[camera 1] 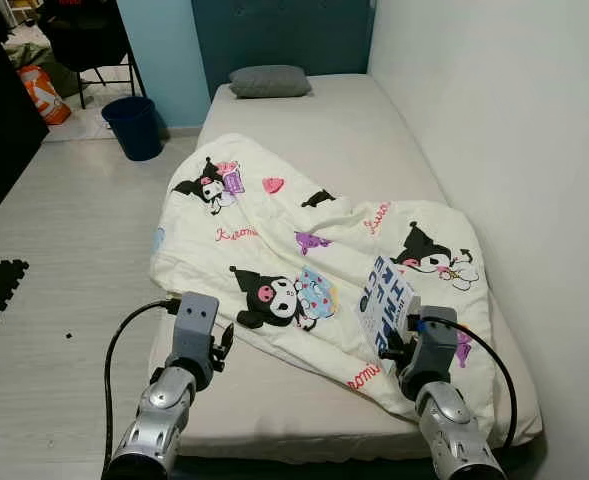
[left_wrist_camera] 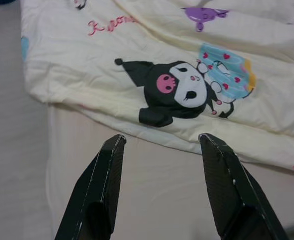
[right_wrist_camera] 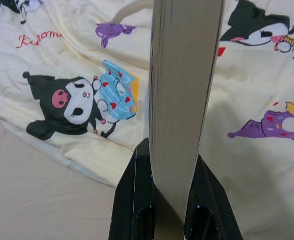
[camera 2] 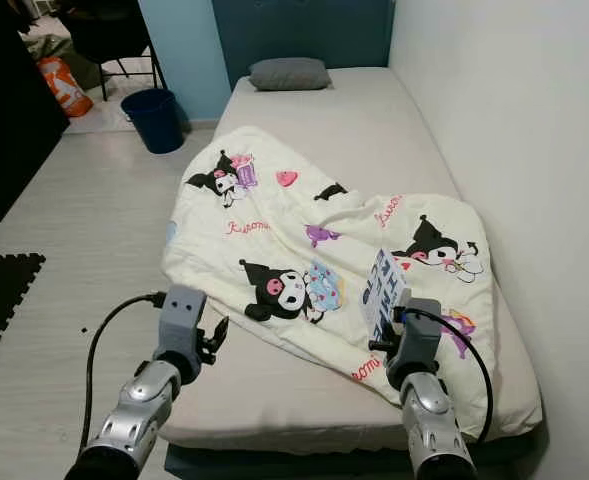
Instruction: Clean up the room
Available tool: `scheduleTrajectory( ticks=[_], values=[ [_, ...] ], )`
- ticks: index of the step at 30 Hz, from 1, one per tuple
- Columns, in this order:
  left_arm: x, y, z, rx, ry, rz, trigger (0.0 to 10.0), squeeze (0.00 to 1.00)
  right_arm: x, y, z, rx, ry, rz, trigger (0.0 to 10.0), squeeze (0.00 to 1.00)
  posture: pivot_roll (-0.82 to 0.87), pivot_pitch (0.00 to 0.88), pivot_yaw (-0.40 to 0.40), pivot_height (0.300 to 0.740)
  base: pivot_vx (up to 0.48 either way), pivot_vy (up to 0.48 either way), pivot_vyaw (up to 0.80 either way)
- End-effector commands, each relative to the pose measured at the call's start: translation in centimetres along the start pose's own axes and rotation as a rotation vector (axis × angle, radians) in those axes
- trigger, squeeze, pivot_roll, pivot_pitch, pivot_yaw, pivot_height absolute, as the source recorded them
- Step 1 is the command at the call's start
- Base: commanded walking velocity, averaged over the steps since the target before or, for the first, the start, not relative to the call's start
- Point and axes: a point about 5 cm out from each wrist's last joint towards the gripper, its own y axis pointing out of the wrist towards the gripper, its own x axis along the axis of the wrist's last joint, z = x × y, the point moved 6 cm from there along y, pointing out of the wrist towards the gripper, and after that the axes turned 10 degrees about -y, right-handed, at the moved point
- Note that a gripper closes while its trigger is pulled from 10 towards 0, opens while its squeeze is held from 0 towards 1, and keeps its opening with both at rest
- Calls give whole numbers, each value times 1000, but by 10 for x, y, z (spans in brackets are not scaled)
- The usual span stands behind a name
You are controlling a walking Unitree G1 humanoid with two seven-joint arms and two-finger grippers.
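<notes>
The right hand (right_wrist_camera: 169, 200) is clamped on a book (right_wrist_camera: 184, 95), its two fingers pressed flat on either cover near the lower edge, the page block facing the wrist camera. The book stands upright in the grip, raised just above the blanket (camera 1: 304, 250) near the foot of the bed (camera 1: 344, 130). The left hand (left_wrist_camera: 161, 150) hovers with its fingers spread wide and nothing between them, over bare mattress just beside the blanket's near edge.

The step in hand looks to be carrying the book off the bed to a proper place. To do it well, the grip should stay firm and low, since the tall book could tip or slide out; lifting it clear of the blanket's folds before turning would avoid dragging the cloth. The left hand is well placed to straighten the blanket afterwards.

A dark blue bin (camera 1: 134, 125) stands on the floor (camera 1: 64, 250) by the head of the bed; its contents cannot be made out. A grey pillow (camera 1: 269, 81) lies at the head.
</notes>
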Motion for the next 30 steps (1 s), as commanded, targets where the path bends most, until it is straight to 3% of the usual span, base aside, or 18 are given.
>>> scheduleTrajectory(
  ticks=[1, 6, 13, 18, 26, 30],
  values=[
    [-12, -7, 18, 58, -19, 37, 10000, 0, 3, 3, 11, 21, 2, -10, 10000, 0, 27, 156, 7, 740, 0, 0, 0],
    [-9, -10, 30, 112, -56, 20, 10000, 0, 2, 3, 18, 33, 2, -4, 10000, 0, 33, 156, -20, 740, 0, 0, 0],
    [-9, -8, 19, 68, -29, 19, 10000, 0, 0, 1, 9, 22, -3, 0, 10000, 0, 26, 143, -2, 740, 0, 0, 0],
    [-10, -1, 5, 9, 43, 38, 10000, 0, -6, -3, 3, -1, 6, 4, 10000, 0, 29, 142, 8, 740, 0, 0, 0],
    [-17, -2, -2, -31, 43, 62, 10000, 0, -12, -12, -3, -23, 0, 2, 10000, 0, -21, 150, 58, 740, 0, 0, 0],
    [-21, -3, 1, -17, 2, 76, 10000, 0, -10, -13, -6, -32, -16, -6, 10000, 0, -30, 141, 51, 740, 0, 0, 0]
  ],
)
